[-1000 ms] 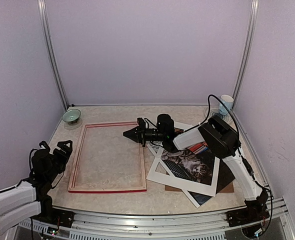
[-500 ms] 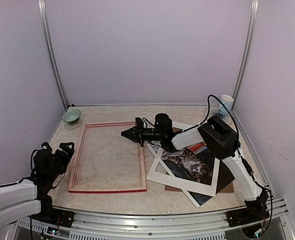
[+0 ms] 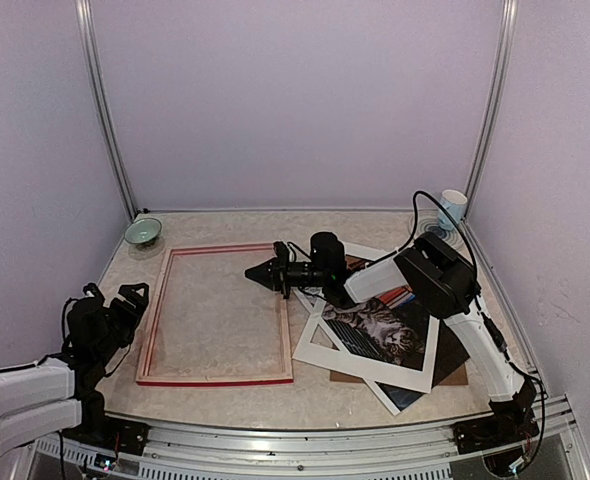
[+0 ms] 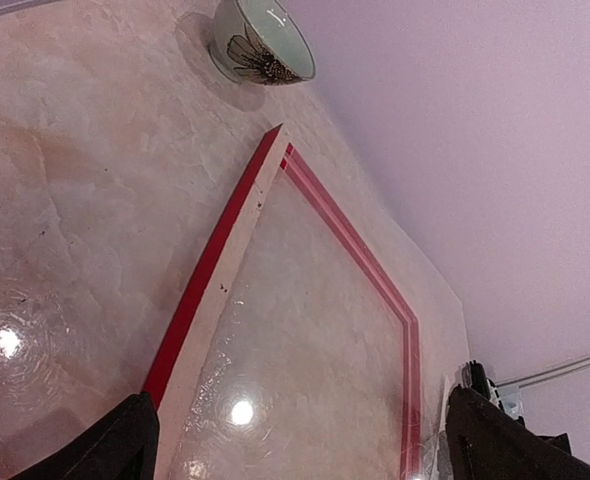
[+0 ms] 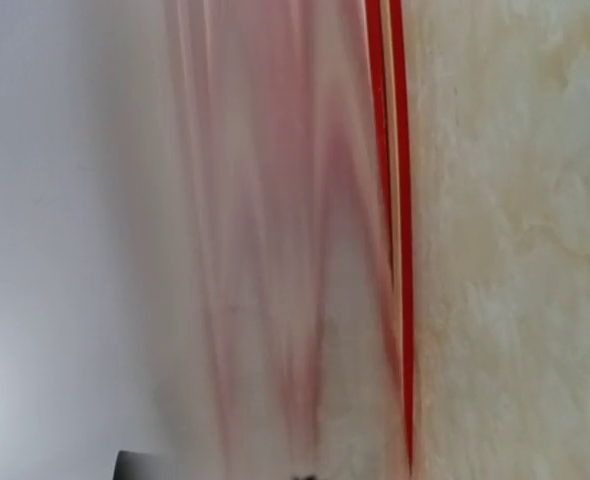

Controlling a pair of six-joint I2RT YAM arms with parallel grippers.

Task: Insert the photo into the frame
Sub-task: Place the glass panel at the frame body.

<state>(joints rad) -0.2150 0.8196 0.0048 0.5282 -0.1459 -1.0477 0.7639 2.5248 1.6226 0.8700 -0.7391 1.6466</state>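
We judge the step in hand to be squaring up the frame [image 3: 215, 378] before the print goes in. The frame lies flat on the left half of the counter [image 3: 325, 400], its long rails running from the near edge toward the far edge. The left wrist view shows its pale wood rail [image 4: 220, 290] with red sides.

The right gripper [image 3: 258, 270] reaches level across the frame's right rail, close to that rail's far end. Its tips look drawn to a point from above, but the right wrist view is blurred and shows only the red rail [image 5: 400, 250]. We cannot tell whether it pinches the rail or merely touches it.

The left gripper [image 3: 125, 297] hangs near the left edge, just outside the frame. Its fingers [image 4: 125, 440] are spread wide and hold nothing.

The photo [image 3: 380, 330] lies on the right half of the counter, under the white mat [image 3: 320, 350] and over the brown board [image 3: 455, 378]. The mat's left corner is just beside the frame.

Procedure:
- Nudge the frame by its rail only, keeping it flat
- Keep the frame apart from the mat so the stack is not dragged
- Lift the mat clear before taking the photo by one edge
- Keep away from the bowl [image 3: 143, 232] in the far left corner
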